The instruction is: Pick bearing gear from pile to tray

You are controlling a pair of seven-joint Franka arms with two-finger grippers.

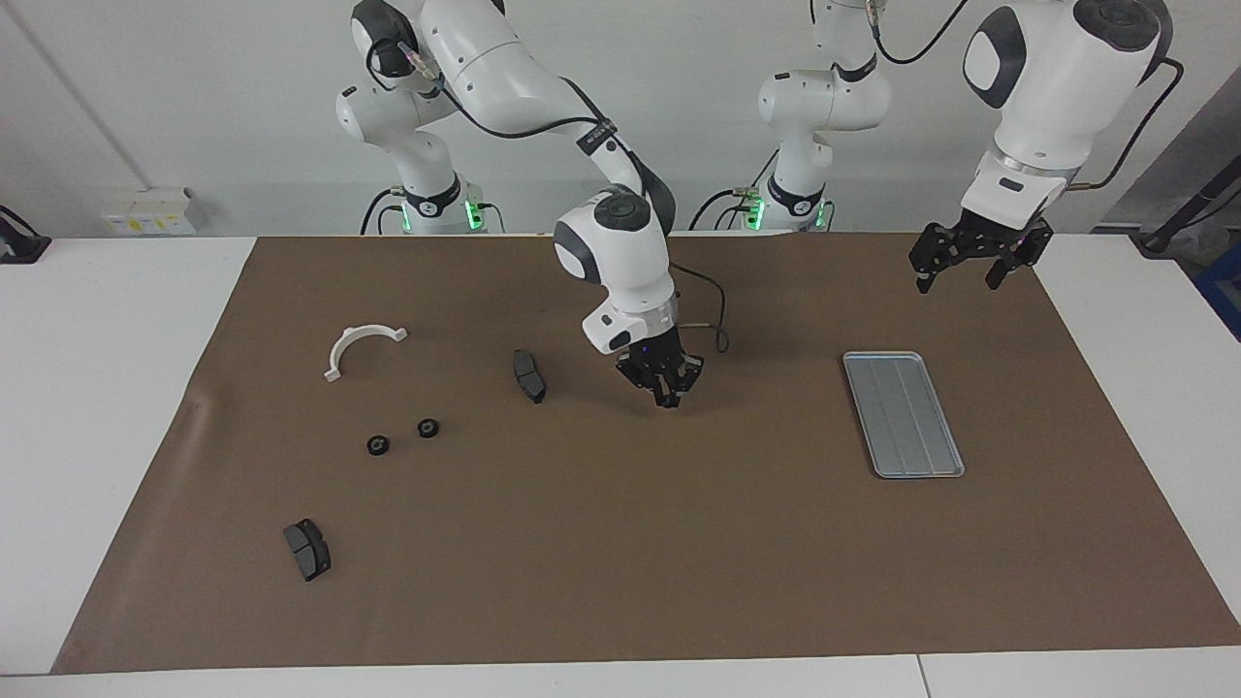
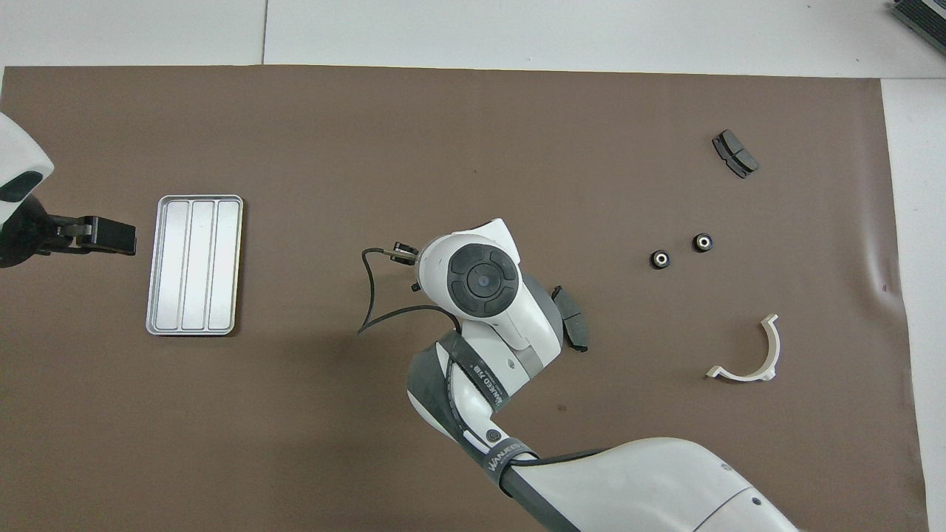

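The pile lies at the right arm's end of the mat. It includes two black bearing gears (image 1: 377,445) (image 1: 428,428), seen from overhead as gears (image 2: 660,259) (image 2: 702,241). My right gripper (image 1: 667,390) hangs low over the middle of the mat, between the pile and the tray (image 1: 903,414), fingertips shut. Whether a gear sits between them cannot be made out. Overhead, its own wrist (image 2: 480,281) hides it. The silver tray (image 2: 194,264) holds nothing. My left gripper (image 1: 970,267) waits open in the air by the tray's left long side, also the left gripper (image 2: 126,236) overhead.
A dark brake pad (image 1: 528,376) lies on the mat beside the right gripper, toward the pile. Another pad (image 1: 307,549) lies farther from the robots than the gears. A white curved bracket (image 1: 339,347) lies nearer to the robots than the gears. A cable loops from the right wrist.
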